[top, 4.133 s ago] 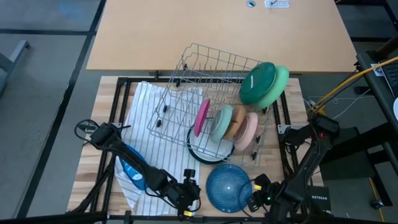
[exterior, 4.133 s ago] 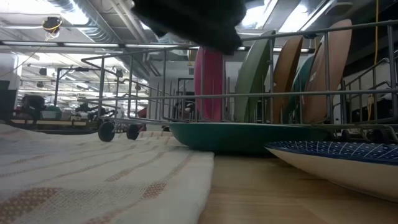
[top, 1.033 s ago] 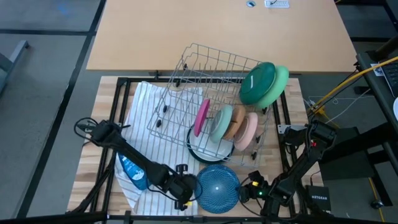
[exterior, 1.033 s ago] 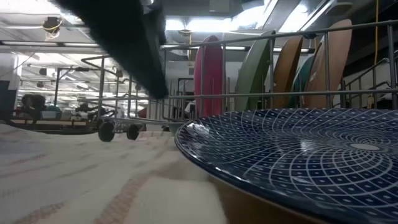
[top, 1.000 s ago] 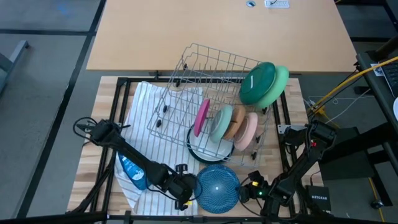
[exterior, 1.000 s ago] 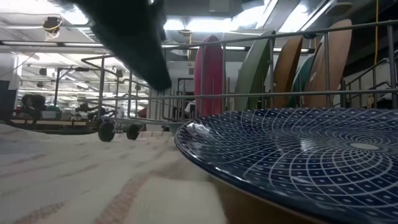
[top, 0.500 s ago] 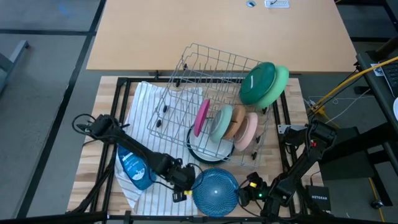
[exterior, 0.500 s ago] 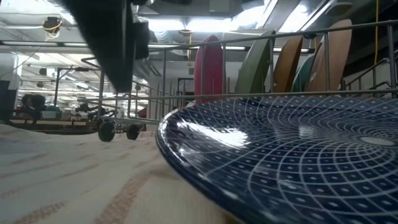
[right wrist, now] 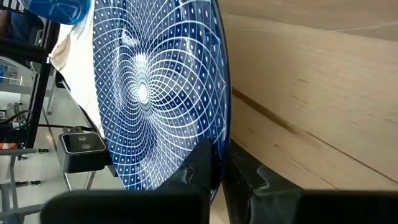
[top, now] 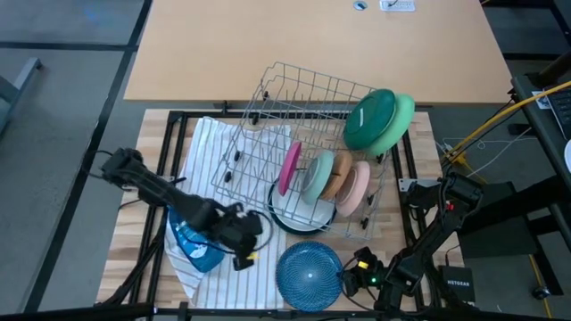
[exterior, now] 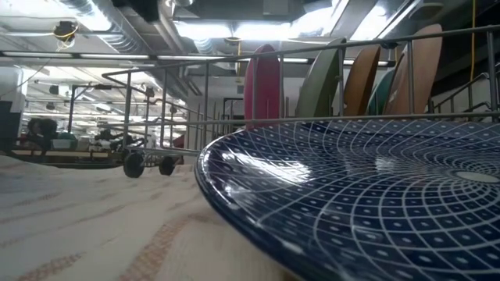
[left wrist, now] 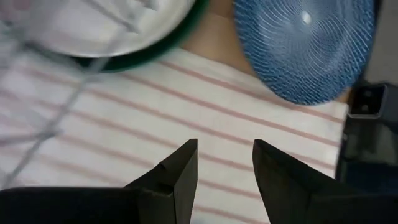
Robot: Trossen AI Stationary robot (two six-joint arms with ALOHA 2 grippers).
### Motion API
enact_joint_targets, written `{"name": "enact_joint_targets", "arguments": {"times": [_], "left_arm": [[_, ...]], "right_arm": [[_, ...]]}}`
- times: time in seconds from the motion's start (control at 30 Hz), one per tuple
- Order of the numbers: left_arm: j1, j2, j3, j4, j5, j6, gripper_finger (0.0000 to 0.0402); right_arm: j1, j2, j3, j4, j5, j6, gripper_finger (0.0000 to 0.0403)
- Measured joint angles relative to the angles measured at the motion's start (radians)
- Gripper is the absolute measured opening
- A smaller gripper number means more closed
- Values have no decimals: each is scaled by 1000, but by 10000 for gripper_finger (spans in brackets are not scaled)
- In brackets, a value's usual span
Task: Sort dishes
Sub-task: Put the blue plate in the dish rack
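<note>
Blue, with a fine white pattern, the plate (top: pixel 309 275) sits pinched by its rim between the fingers of my right gripper (right wrist: pixel 219 163), which are closed down tight on it. I hold it by the edge so it stays lifted just in front of the rack (top: pixel 308 143), near the striped towel (top: pixel 217 178). My left gripper (top: pixel 245 234) hangs over that towel beside the plate, fingers (left wrist: pixel 179 171) spread and holding nothing. Inside the rack stand the pink (top: pixel 290 167), sage, tan and peach plates on edge, slotted between the wires to keep them upright; the green bowls (top: pixel 378 118) lean at the rack's far corner.
</note>
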Motion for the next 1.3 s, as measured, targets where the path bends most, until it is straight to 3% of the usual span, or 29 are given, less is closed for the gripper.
{"name": "enact_joint_targets", "arguments": {"times": [0.13, 0.23, 0.37, 0.5, 0.63, 0.8, 0.93, 1.3], "left_arm": [[-78, -88, -61, -29, -136, -126, 143], [-155, -156, -199, 66, -194, -265, 143], [-239, -197, -455, 486, -287, -393, 143], [-245, -166, -646, 1020, -321, -346, 143], [-209, -123, -722, 1275, -323, -301, 143], [-154, -62, -726, 1291, -319, -342, 143], [-115, -17, -726, 1339, -260, -350, 148], [-56, 54, -725, 1426, -175, -350, 214]], "right_arm": [[0, 0, 0, 0, -3, -4, 21], [0, 0, 0, 0, -3, -21, 21], [0, 0, 0, 0, -3, -26, 21], [0, 0, 0, 4, 9, -49, 21], [1, 0, 0, 18, 30, -70, 21], [1, 0, 0, 19, 37, -81, 21], [1, 0, 0, 20, 40, -80, 21], [1, 0, 0, 21, 42, -80, 21]]}}
